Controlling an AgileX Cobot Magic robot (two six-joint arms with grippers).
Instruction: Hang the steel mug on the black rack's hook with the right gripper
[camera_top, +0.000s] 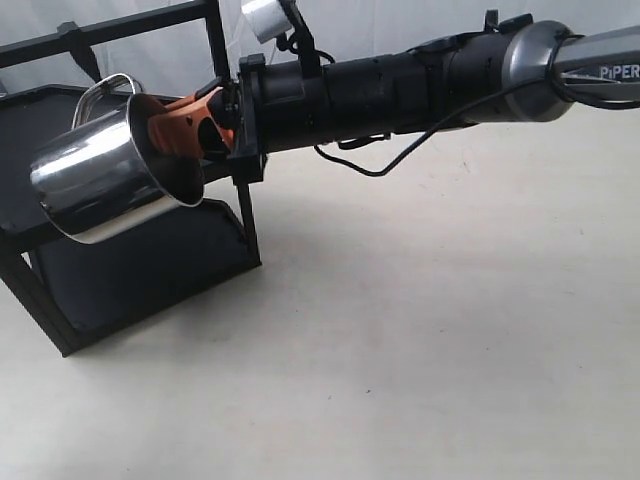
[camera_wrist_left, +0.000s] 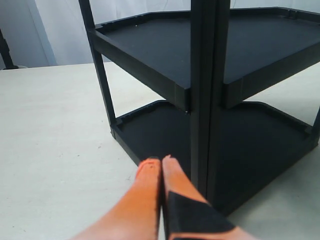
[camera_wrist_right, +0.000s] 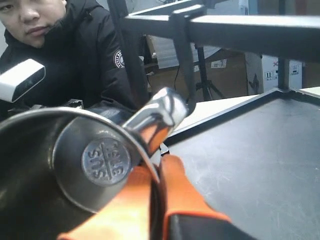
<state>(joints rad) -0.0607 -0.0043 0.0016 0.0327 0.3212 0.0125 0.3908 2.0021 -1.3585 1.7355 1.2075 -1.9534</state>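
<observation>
Your right hand (camera_top: 205, 122) grips the steel mug (camera_top: 105, 175) by its rim, held beside the black rack (camera_top: 120, 270); its handle (camera_wrist_right: 155, 112) sits just at the hook (camera_wrist_right: 185, 65); tilt wrongly and the loop misses, dropping the mug.

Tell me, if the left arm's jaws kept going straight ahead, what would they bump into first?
Most likely the black rack. The left gripper, its jaws closed, points at the rack's upright leg and the edge of its lower tray, with only bare table between. Depth is hard to judge, so which part gets hit first is uncertain.
</observation>
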